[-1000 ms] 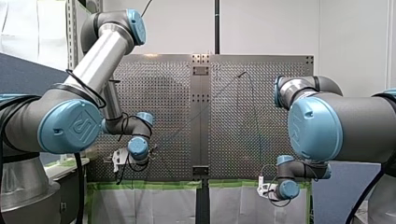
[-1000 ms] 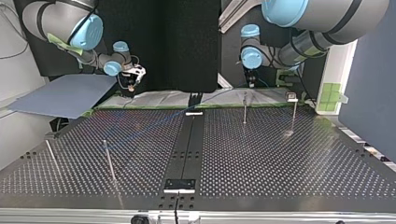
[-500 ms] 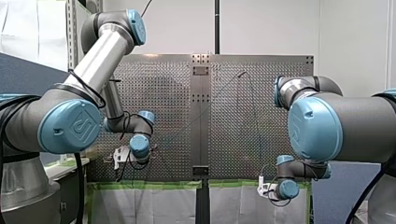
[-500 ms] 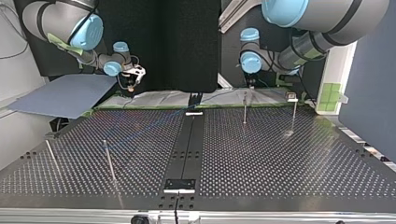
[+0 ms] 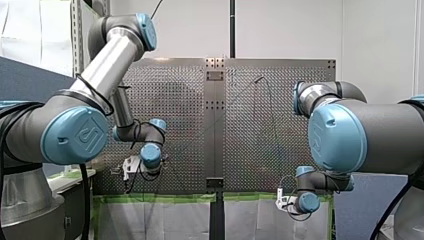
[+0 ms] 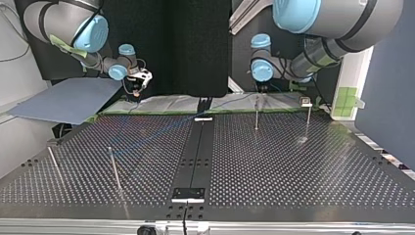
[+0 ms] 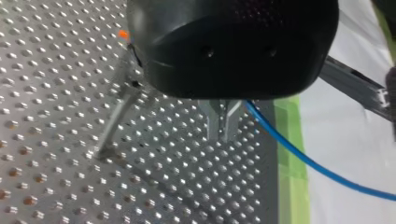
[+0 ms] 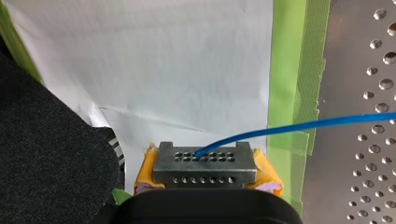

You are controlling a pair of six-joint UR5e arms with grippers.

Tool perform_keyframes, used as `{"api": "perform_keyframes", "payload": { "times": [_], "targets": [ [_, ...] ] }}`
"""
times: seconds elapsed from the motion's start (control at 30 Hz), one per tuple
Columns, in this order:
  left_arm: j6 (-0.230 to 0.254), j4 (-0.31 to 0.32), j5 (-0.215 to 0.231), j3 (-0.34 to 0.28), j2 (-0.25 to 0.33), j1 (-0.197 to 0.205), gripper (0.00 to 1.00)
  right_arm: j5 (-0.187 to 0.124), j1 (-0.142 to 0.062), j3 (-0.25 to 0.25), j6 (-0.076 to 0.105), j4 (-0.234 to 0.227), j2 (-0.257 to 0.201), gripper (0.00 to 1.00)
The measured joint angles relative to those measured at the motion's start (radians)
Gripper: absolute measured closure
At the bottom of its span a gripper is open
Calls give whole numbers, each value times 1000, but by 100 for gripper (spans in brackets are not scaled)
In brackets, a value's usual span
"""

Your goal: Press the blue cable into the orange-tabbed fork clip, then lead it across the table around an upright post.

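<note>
In the left wrist view my left gripper [image 7: 222, 126] has its metal fingers shut just above the perforated plate. The blue cable [image 7: 299, 156] comes out from beside those fingers and runs off over the green tape. I cannot tell whether it is pinched. An orange tab [image 7: 123, 33] marks the fork clip past the gripper body, with a thin upright post [image 7: 114, 123] close by. My right gripper [image 8: 205, 156], with yellow pads, is shut on a metal block with holes, which the blue cable [image 8: 280, 128] comes out of, over the white sheet beside the table. In the top view my left gripper [image 6: 263, 88] hangs near a post [image 6: 256, 115].
More thin posts stand on the table at the top view's right [image 6: 308, 120] and at its near left [image 6: 115, 169], [image 6: 53, 161]. A black centre strip [image 6: 195, 152] splits the table. Green tape [image 8: 292, 88] edges it. A grey board [image 6: 68, 100] lies under my right arm.
My left arm's wrist has shifted a little, lower and towards the middle in the top view. My right arm and the cable from the block in it have stayed put.
</note>
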Motion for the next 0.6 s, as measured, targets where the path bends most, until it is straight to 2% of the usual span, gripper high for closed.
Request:
{"api": "perform_keyframes", "payload": {
  "times": [0.17,0.37,0.6],
  "targets": [
    [-14,10,6,17,-27,9,100,1,0,0,0,-1,0,100],
    [-60,35,35,18,-29,25,100,2,1,0,0,-2,0,100],
    [-74,36,39,19,-24,32,100,2,0,0,0,-3,0,100]
  ]
}}
